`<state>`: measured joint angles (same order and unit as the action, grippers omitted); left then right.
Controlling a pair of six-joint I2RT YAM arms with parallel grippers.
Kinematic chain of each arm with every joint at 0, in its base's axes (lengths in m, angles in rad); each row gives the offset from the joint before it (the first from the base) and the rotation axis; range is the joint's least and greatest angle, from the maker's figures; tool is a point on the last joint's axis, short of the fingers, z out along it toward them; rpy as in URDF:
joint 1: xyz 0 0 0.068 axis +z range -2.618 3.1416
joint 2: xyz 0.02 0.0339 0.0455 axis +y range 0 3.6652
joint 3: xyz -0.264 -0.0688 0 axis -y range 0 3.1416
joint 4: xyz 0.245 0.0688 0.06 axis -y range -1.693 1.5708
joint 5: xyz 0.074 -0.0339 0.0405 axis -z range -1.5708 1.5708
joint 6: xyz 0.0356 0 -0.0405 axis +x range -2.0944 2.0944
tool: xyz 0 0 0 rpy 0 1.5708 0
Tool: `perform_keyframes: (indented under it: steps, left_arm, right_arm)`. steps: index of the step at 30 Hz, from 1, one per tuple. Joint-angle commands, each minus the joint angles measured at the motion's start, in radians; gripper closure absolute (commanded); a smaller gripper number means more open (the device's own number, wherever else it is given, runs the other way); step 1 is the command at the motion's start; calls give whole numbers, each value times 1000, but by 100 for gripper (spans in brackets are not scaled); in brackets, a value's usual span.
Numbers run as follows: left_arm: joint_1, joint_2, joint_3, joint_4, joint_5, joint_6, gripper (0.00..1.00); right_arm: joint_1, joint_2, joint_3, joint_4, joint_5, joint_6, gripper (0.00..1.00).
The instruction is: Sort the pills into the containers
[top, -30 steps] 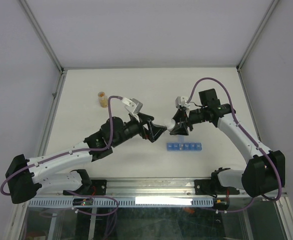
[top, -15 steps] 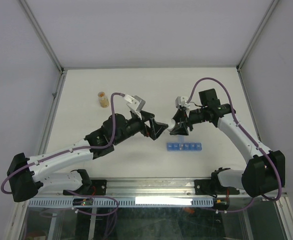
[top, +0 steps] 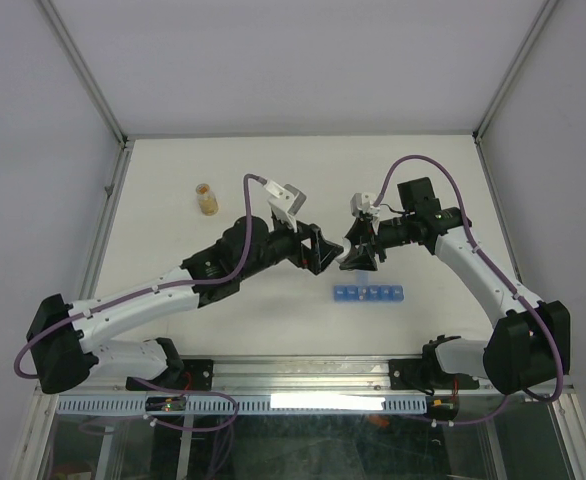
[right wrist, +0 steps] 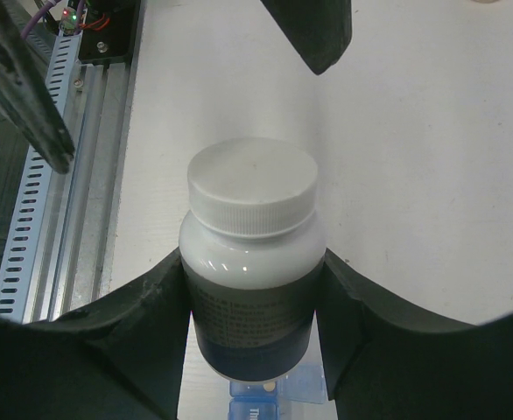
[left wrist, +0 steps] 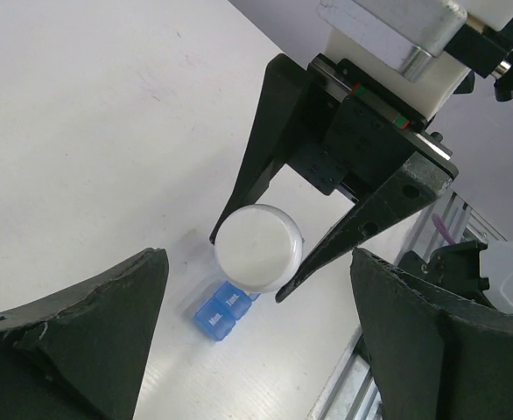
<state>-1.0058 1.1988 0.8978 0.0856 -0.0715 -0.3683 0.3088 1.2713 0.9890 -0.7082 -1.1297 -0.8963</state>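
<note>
My right gripper (top: 354,254) is shut on a white pill bottle (right wrist: 252,271) and holds it above the table, its white screw cap (right wrist: 253,188) on and pointing at my left gripper. My left gripper (top: 323,254) is open, just short of the cap (left wrist: 258,248), its fingers (left wrist: 108,332) spread wider than the cap and not touching it. The blue pill-organizer strip (top: 369,294) lies on the table below the bottle. Its end compartments show in the left wrist view (left wrist: 214,312) and middle ones in the right wrist view (right wrist: 278,401), where one holds a small tan pill.
A small clear bottle with orange-tan contents (top: 206,199) stands at the back left of the white table (top: 423,180). A metal rail (top: 303,375) runs along the near edge, and frame posts stand at the back corners.
My left arm has shifted right and back, its wrist turning, while its open gripper stays facing the cap. My right arm and the bottle have not moved.
</note>
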Motion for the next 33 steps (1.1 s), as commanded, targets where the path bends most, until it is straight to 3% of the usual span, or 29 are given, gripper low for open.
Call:
perform_keyframes:
  steps: [1, 6, 13, 22, 33]
  left_arm:
    - [10, 23, 66, -9, 22, -24, 15]
    - [10, 61, 99, -37, -18, -2, 20]
    - [27, 116, 142, -44, 17, 14, 37]
    - [33, 122, 138, -47, 72, 7, 40]
    - [42, 140, 140, -55, 150, 4, 57]
  right_arm:
    - [-5, -17, 43, 24, -20, -5, 100]
    - [-6, -15, 44, 24, -22, -5, 100]
    - [-6, -18, 44, 24, -20, -5, 100]
    - [-6, -16, 43, 23, -21, -5, 100]
    - [-7, -16, 43, 23, -21, -5, 100]
